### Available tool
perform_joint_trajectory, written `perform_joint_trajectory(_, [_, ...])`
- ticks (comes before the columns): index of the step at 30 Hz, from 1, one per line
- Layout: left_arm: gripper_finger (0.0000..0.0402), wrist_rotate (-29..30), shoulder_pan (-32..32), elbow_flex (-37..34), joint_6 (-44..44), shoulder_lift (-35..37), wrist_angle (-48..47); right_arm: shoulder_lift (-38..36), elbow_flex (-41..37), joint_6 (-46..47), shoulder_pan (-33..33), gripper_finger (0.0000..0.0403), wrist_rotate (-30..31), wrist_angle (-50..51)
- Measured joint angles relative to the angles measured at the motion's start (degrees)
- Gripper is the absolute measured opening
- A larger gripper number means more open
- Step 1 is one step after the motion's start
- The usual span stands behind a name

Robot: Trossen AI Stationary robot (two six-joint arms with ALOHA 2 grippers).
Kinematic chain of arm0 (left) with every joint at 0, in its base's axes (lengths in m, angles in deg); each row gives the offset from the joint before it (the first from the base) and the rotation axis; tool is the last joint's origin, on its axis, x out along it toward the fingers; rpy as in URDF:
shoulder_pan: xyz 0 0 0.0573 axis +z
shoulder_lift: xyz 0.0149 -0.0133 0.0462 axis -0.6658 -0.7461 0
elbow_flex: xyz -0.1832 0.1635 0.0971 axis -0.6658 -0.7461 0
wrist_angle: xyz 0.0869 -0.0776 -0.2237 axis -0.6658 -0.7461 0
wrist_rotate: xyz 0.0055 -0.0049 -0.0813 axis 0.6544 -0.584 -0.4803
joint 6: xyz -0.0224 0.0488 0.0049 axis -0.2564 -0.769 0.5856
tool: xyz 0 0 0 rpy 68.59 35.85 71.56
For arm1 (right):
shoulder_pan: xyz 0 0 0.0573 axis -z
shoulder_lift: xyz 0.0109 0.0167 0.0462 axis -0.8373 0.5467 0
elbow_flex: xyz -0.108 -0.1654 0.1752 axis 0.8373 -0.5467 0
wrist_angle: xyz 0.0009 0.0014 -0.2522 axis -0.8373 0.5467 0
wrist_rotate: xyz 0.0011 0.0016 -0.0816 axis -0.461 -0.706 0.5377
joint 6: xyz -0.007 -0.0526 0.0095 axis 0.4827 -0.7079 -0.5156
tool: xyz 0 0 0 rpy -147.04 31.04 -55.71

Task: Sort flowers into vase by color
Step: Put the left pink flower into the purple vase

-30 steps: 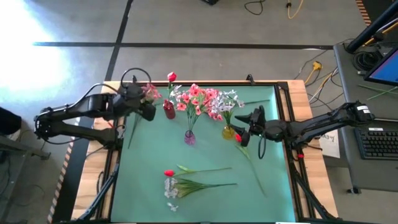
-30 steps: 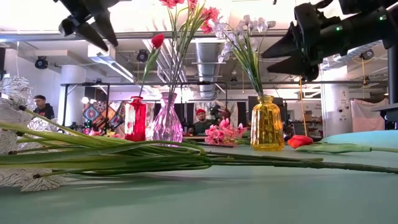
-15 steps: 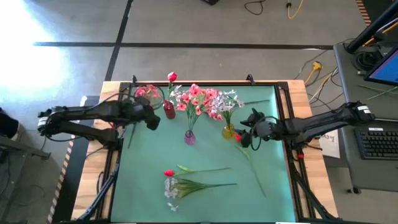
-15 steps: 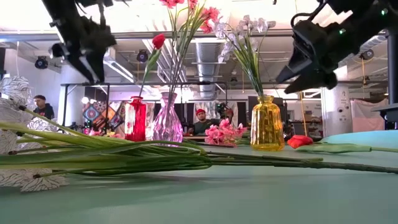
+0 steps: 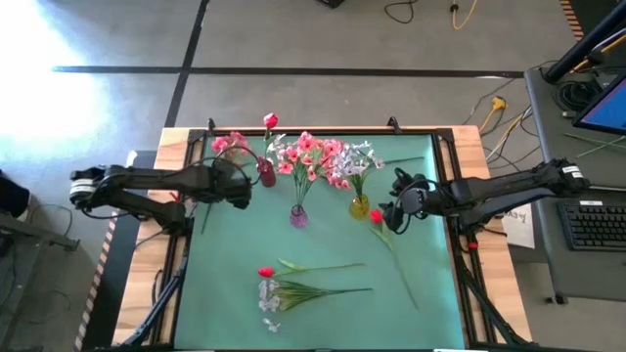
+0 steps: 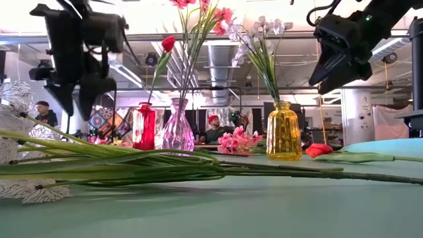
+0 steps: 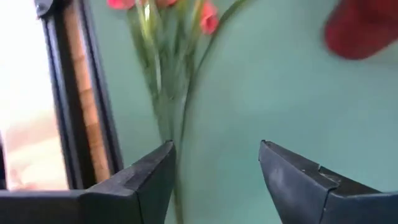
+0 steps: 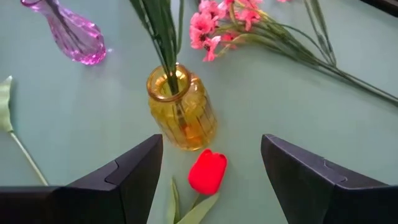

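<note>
Grey concrete floor point(image 5: 323, 39) with dark seams; desk with keyboard point(image 5: 597, 225) alongside.

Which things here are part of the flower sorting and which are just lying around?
Job:
red vase
pink vase
yellow vase
loose red tulip
pink spray
flowers at front

Lying about:
keyboard
floor cables
</note>
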Motion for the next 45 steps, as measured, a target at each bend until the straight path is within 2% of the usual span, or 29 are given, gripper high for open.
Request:
perform_joint_trajectory(7, [0.0252, 0.5, 3.5, -4.5, 0.0, -0.6, 2.6, 0.0, 0.0, -1.3, 0.0, 0.0265, 0.0, 0.0])
perform_joint_trajectory(17, [0.0254, -1.3, 5.3, -11.3, -7.7, 2.9, 11.6, 0.0, -0.1, -2.6, 0.0, 0.0265, -0.2, 0.0])
perform_joint_trajectory(25, [0.0254, 1.9, 5.3, -12.5, -10.7, 1.7, 13.3, 0.0, -0.1, -4.1, 0.0, 0.0265, -0.5, 0.0])
perform_joint_trajectory(32, [0.0254, 3.6, 5.3, -13.8, -7.6, 0.3, 14.7, 0.0, -0.1, -5.5, 0.0, 0.0265, -0.5, 0.0])
perform_joint_trajectory(38, [0.0253, 4.2, 6.9, -18.9, -5.9, 0.2, 21.8, 0.0, -0.1, -6.8, 0.0, 0.0265, -0.5, 0.0])
perform_joint_trajectory(45, [0.023, 5.9, 7.9, -22.8, -4.1, 0.3, 26.3, 0.0, -0.1, -8.0, 0.0, 0.0265, -0.5, 0.0])
